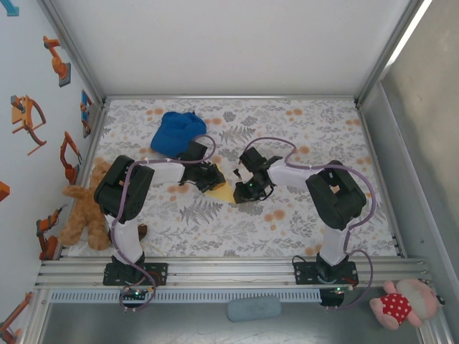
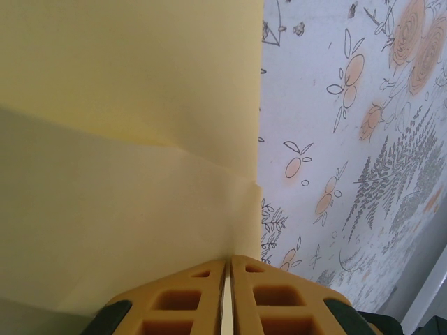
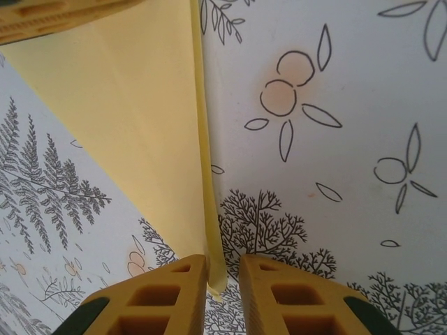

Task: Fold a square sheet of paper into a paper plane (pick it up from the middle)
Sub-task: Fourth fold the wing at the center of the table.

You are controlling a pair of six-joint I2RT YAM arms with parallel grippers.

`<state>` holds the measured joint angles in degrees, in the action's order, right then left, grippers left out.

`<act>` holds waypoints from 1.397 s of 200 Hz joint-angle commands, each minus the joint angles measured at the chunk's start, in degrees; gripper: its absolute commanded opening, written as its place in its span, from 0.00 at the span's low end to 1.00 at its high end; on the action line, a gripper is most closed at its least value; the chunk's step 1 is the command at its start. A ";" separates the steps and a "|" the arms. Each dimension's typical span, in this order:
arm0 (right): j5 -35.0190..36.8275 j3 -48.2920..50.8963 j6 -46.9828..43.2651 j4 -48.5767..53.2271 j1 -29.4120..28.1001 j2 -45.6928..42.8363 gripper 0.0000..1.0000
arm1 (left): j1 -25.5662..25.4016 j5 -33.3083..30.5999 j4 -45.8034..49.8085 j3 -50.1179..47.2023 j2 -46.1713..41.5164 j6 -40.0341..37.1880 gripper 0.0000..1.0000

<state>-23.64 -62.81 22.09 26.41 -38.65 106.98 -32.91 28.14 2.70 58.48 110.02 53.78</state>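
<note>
The yellow sheet of paper is folded into a shape with a pointed tip and lies on the table between both arms. My left gripper is shut on it, and a thin edge of paper shows between the pressed pads. A crease crosses the paper in the left wrist view. In the right wrist view the paper narrows down to its tip, which sits inside my right gripper. The tip rests against the left finger, with a gap to the other finger, so the jaws stand slightly open.
A blue fabric cap lies at the back left on the floral tablecloth. A brown teddy bear sits at the left edge. A pink soft toy lies off the table at the front right.
</note>
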 commanded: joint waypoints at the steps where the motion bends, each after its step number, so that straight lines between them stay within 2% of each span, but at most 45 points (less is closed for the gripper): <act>1: 6.35 1.02 0.92 2.72 -1.74 5.28 0.20 | 0.30 -4.83 7.98 -1.55 3.53 -0.87 0.13; 39: 9.89 0.57 1.67 4.36 -2.82 7.27 0.16 | 0.36 -4.81 8.08 -1.62 3.56 -1.01 0.13; 86: 8.02 2.00 2.33 2.49 -3.09 6.34 0.11 | 0.39 -4.81 8.14 -1.60 3.60 -1.05 0.13; 123: 5.98 2.07 3.37 0.45 -3.01 -0.06 0.13 | 0.39 -4.76 8.11 -1.46 3.71 -1.05 0.13; 135: 7.46 1.94 3.89 -0.25 -3.01 -3.85 0.13 | 0.39 -4.84 8.12 -1.44 3.61 -1.13 0.13; 153: 10.02 2.21 3.94 -1.87 -3.05 -9.12 0.19 | 0.39 -4.67 8.12 -1.35 3.71 -1.14 0.13; 166: 9.39 2.51 3.40 -3.91 -2.97 -11.07 0.20 | 0.39 -4.67 8.09 -1.31 3.79 -1.20 0.13; 200: -1.10 0.38 2.16 -8.18 -2.92 -5.72 0.16 | 0.38 -4.69 8.03 -1.10 4.07 -1.20 0.13; 279: -3.61 0.45 2.99 -13.41 -1.00 1.72 0.05 | 0.30 -5.14 8.48 -1.27 4.08 -0.96 0.13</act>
<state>-25.80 -62.02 24.67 15.46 -40.75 107.02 -32.91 28.21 3.33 58.89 110.24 53.76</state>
